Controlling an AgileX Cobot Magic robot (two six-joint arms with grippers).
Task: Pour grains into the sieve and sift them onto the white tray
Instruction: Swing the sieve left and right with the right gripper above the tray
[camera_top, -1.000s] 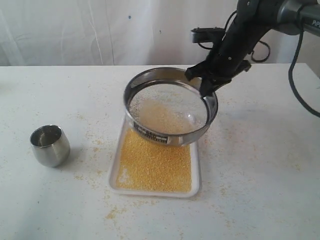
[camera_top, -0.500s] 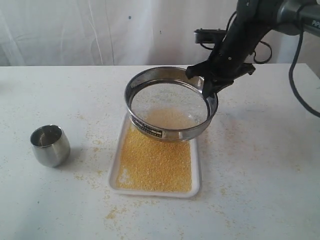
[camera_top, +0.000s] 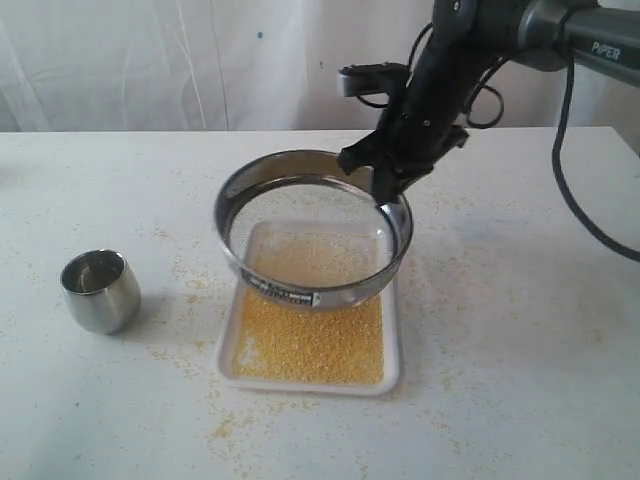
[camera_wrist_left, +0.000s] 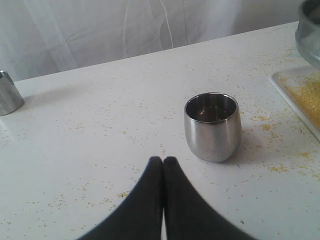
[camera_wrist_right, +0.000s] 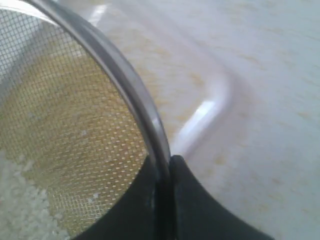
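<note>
Grains (camera_top: 310, 340) mostly lie in the tray (camera_top: 300, 388), beneath the sieve (camera_top: 300, 293) that your right gripper (camera_top: 385, 195) clamps by its rim above it, while your left gripper (camera_wrist_left: 163, 165) rests closed, empty, near the cup (camera_wrist_left: 212, 127), so little sifting seems left.

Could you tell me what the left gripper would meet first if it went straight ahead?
Probably the steel cup, though it stands slightly off the left gripper's line; the tips alone might just slip past it.

The sieve (camera_top: 312, 232) hangs tilted over the far end of the white tray (camera_top: 226, 345). Yellow grains (camera_top: 310, 340) carpet the tray; one near corner shows bare.
</note>
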